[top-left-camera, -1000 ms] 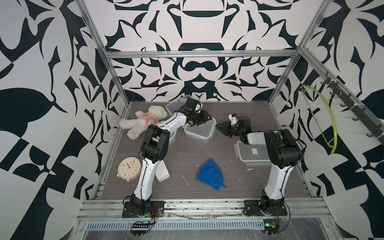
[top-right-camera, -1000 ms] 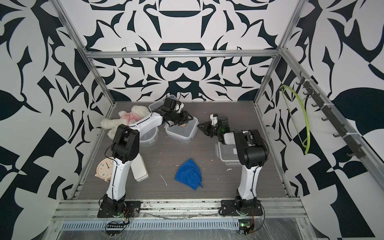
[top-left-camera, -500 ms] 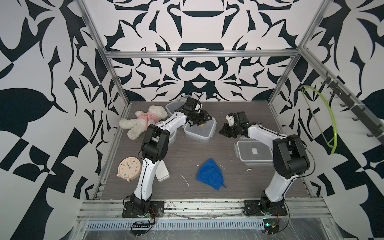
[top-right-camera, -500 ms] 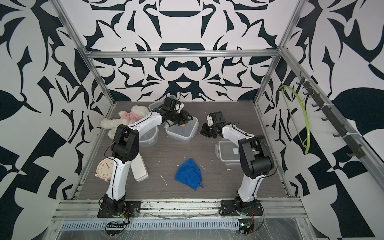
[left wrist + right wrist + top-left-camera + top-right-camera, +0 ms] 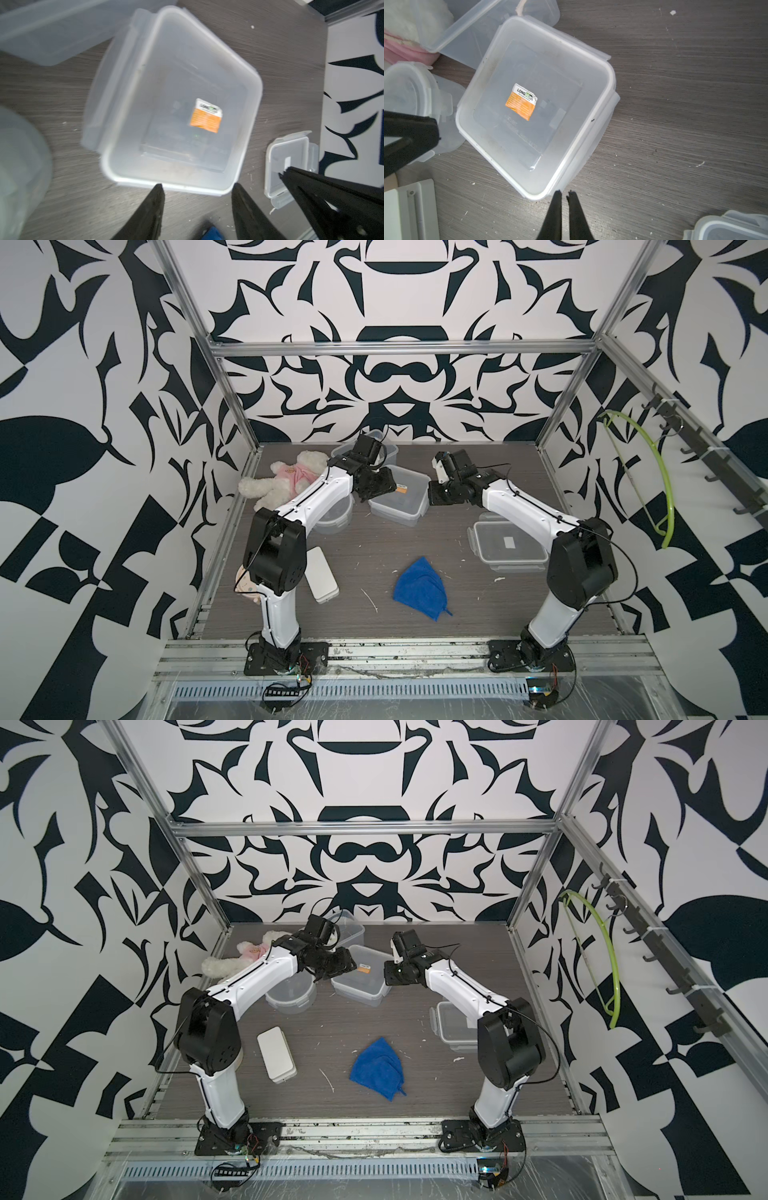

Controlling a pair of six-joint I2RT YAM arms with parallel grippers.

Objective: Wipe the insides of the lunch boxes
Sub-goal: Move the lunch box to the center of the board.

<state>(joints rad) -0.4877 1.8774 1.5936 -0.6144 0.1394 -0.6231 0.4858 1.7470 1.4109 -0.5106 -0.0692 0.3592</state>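
My right gripper (image 5: pixel 564 192) near-closed, empty | left gripper (image 5: pixel 197 185) half-open, empty | box (image 5: pixel 550 83) mid-frame: light, slick, probably flexy; grip rim.

I see black leafy shapes on the white walls (image 5: pixel 415 315). My desk (image 5: pixel 374 556) is grey-brown with thin wood lines. The square lunch box (image 5: pixel 537 128) is milky clear, with an orange and white sticker (image 5: pixel 521 101). The cloth (image 5: pixel 420 587) is bright blue. The teddy (image 5: pixel 291 483) is cream in a pink top. My left pincer (image 5: pixel 197 185) and right pincer (image 5: pixel 564 192) are black.

links (image 5: pixel 316 495): white | joints (image 5: pixel 276 549): black | jaws: black, tapered | bases (image 5: pixel 316 657): black plates
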